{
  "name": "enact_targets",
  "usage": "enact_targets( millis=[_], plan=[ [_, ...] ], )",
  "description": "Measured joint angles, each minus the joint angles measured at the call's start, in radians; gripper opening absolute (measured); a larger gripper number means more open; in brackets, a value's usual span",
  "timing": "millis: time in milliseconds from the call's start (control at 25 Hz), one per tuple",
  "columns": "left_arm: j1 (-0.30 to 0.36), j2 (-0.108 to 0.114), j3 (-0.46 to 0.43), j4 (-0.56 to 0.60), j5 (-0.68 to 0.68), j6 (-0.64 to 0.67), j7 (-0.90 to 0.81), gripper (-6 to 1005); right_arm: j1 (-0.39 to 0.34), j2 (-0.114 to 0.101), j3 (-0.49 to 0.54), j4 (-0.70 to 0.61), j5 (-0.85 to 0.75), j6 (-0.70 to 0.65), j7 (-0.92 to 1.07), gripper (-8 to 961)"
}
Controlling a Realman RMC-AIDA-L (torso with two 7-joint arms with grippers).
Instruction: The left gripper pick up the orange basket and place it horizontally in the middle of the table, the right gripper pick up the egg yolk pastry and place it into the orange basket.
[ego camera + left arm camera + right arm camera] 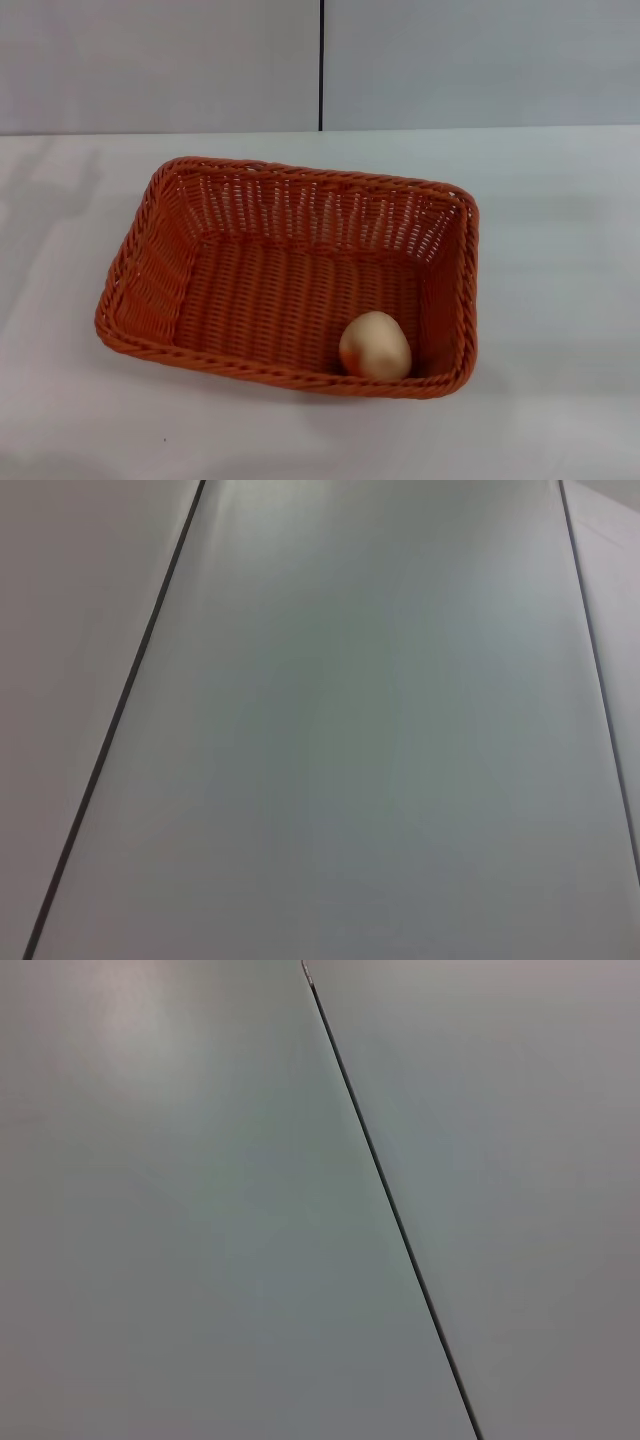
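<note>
The orange basket [160,280] lies lengthwise across the middle of the white table [560,300] in the head view. The egg yolk pastry [375,346] rests inside it, on the woven floor at the near right corner, close to the front rim. Neither gripper shows in any view. Both wrist views hold only grey wall panels with dark seams.
A grey panelled wall [160,60] with a vertical dark seam [321,65] runs behind the table. Bare white tabletop surrounds the basket on all sides. The left wrist view shows a wall panel [380,740], the right wrist view another panel [180,1220].
</note>
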Motion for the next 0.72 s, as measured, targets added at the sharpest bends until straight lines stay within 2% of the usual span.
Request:
enact_targets(
  millis=[720],
  plan=[
    [-0.008, -0.002, 0.004, -0.013, 0.003, -0.009, 0.015, 659, 0.024, 0.002, 0.000, 0.018, 0.000, 0.016, 0.002, 574]
  ],
)
